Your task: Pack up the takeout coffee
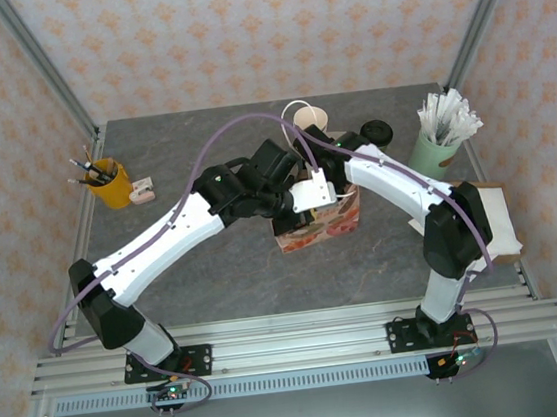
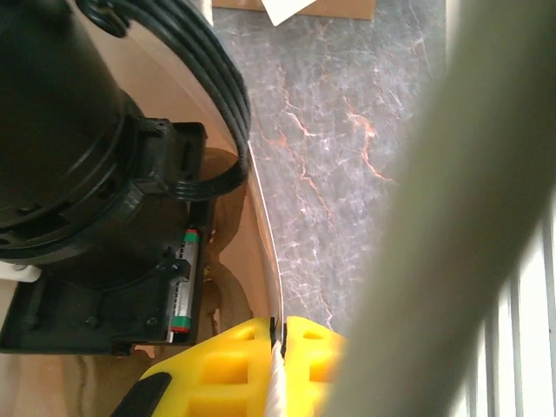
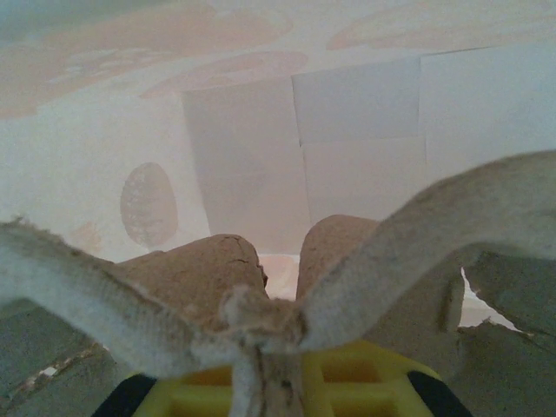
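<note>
Carrier-into-bag step. Your left jaws pinch the pink patterned paper bag (image 1: 329,226); right jaws clench the grey pulp cup carrier (image 3: 365,269) inside. Next: seat it, release.

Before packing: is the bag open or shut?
Open. The left gripper pinches one wall of the paper bag; the right gripper, holding the pulp carrier, is inside.

Grey marbled worktop (image 1: 216,276). Back left: yellow cup of pens (image 1: 107,184), with a small pink-white item (image 1: 142,194) just beside it. Centre: printed paper bag (image 1: 321,226). Back: open cream-lined cup (image 1: 311,119) and black-lidded takeout coffee (image 1: 378,132). To my right: mint cup of white sticks (image 1: 436,150), and white paper on cardboard (image 1: 502,223) at the edge.
</note>
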You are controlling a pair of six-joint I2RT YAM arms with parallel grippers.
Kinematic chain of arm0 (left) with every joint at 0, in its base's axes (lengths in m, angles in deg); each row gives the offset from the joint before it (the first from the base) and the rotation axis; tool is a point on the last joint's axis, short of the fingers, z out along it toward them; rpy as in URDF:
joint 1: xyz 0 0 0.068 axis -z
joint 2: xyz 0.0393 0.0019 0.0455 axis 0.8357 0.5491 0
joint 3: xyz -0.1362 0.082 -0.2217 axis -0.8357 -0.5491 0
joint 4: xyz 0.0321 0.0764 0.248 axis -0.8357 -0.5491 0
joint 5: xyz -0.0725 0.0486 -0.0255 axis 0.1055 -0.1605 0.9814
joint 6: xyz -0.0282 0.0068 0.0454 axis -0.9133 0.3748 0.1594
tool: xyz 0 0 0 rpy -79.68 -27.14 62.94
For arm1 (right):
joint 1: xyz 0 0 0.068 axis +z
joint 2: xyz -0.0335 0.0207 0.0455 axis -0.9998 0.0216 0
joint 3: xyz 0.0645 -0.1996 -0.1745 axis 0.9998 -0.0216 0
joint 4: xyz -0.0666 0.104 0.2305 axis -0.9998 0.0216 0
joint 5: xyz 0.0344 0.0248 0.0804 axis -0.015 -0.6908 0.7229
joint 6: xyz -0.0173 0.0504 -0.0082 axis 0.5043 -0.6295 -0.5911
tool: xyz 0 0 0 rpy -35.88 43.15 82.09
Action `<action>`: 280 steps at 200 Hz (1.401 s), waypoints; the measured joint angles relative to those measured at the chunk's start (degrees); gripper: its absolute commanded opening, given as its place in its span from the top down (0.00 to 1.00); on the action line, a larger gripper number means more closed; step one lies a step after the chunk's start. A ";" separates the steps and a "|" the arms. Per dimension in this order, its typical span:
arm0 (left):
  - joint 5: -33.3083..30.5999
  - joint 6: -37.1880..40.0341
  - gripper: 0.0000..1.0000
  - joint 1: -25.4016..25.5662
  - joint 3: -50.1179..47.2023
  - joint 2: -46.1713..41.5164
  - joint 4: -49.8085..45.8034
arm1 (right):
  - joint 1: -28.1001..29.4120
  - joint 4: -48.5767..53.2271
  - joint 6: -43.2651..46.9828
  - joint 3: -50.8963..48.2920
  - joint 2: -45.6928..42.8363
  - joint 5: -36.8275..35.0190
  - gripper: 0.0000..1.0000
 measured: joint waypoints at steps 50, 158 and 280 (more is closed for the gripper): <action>-0.96 -7.69 1.00 -1.62 -7.69 -5.90 9.88 | 0.11 -0.52 -0.74 -0.04 0.00 -2.80 1.00; 0.76 -13.94 1.00 -1.11 -9.31 -5.07 12.52 | 1.03 -9.57 0.09 -14.73 -1.53 -8.76 0.98; 1.25 -11.93 1.00 1.62 -5.84 -3.67 12.68 | 1.11 -6.58 -1.46 -8.11 4.76 -7.61 0.39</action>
